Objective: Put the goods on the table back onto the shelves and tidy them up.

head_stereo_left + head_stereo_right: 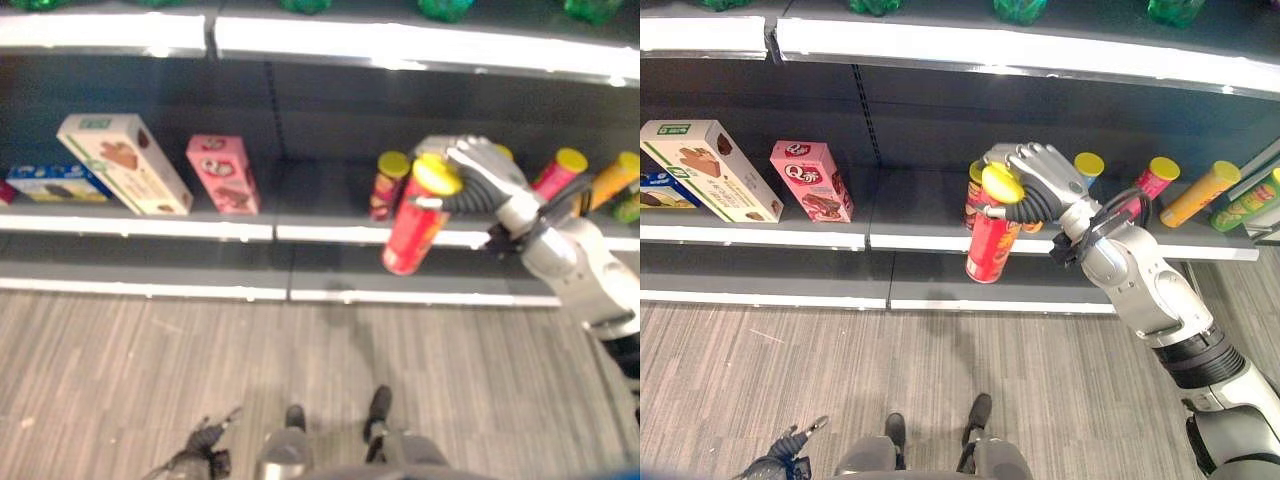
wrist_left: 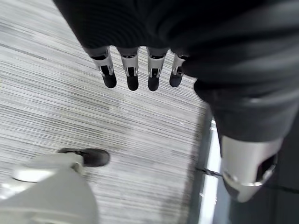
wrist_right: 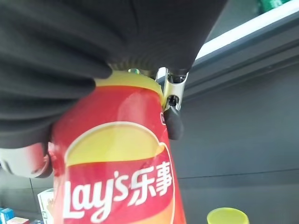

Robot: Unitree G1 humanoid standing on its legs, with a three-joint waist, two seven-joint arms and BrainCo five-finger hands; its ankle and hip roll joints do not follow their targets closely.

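Right hand clamped around top of red chip can; yellow lid, tilted, before shelf edge.

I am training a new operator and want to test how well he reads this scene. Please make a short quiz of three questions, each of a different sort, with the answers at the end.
1. True or false: the right hand has its fingers curled round the red can with the yellow lid.
2. Where is that can? A) lying on the floor B) held in front of the middle shelf C) on the top shelf
3. Fill in: the left hand hangs over the ____ with straight fingers.

Key
1. True.
2. B; it is tilted, lid end up, beside other yellow-lidded cans.
3. Floor; it holds nothing.
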